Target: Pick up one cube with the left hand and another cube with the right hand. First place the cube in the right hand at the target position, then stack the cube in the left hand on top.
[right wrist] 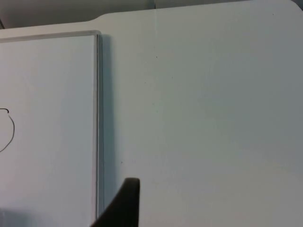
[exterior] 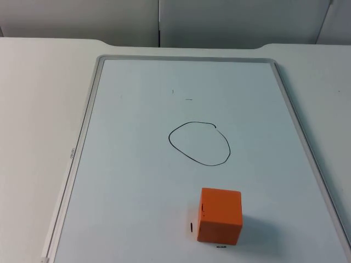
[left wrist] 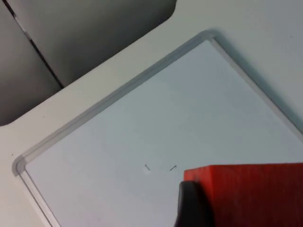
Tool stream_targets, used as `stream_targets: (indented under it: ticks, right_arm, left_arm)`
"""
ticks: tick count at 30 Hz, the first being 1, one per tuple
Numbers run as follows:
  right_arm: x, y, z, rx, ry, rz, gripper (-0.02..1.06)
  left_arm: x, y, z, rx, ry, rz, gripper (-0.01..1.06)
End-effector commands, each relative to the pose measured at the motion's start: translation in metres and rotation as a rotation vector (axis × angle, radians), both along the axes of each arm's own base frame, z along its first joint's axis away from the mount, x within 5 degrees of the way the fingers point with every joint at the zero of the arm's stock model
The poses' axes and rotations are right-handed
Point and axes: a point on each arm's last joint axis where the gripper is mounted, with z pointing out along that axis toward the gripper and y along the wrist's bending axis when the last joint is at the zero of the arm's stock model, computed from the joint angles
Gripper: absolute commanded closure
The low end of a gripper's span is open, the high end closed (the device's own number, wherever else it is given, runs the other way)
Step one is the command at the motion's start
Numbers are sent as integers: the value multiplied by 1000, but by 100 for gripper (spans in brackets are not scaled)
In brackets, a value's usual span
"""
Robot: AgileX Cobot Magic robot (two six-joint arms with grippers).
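Orange cube [exterior: 220, 216] sits low on the whiteboard [exterior: 137, 181] below the drawn circle [exterior: 199, 143]; I'd centre squarely before grasping, though I can't tell the left gripper's state; the right one is open.

— Where did the whiteboard [exterior: 137, 181] lie?
— Flat on the surface [exterior: 38, 109], which ended behind at the partition wall [exterior: 219, 22].
— And the cube [exterior: 220, 216]?
— On the board's near part (nearer than the drawn ring [exterior: 199, 143], slightly right of it), apart from it.
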Motion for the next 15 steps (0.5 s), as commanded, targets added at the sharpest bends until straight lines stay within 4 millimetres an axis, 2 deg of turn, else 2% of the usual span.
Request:
stream_targets:
  ticks: [1, 3, 6, 8, 9, 10, 12, 13, 15]
  right_arm:
    - [0, 0, -1, 2, -7, -4, 0]
    - [0, 0, -1, 2, -7, -4, 0]
    - [0, 0, -1, 2, -7, -4, 0]
    - [0, 0, -1, 0, -7, -3, 0]
    - [0, 0, -1, 0, -7, -3, 0]
    - [0, 0, -1, 0, -7, -3, 0]
    - [0, 0, -1, 0, -7, -3, 0]
    - [0, 0, -1, 0, -7, -3, 0]
    - [0, 0, -1, 0, -7, -3, 0]
  left_arm:
    - [-16, 2, 19, -33, -13, -56, 93]
    - [-22, 3, 25, -63, -12, -72, 93]
    - [-44, 13, 42, -109, -46, -86, 93]
    - [-57, 21, 40, -111, -54, -82, 93]
    - [-57, 21, 40, -111, -54, -82, 93]
    - [-69, 30, 40, -115, -76, -69, 93]
    - [-83, 40, 25, -124, -95, -47, 93]
    - [-83, 40, 25, -124, -95, -47, 93]
    - [-102, 53, 13, -146, -125, -25, 93]
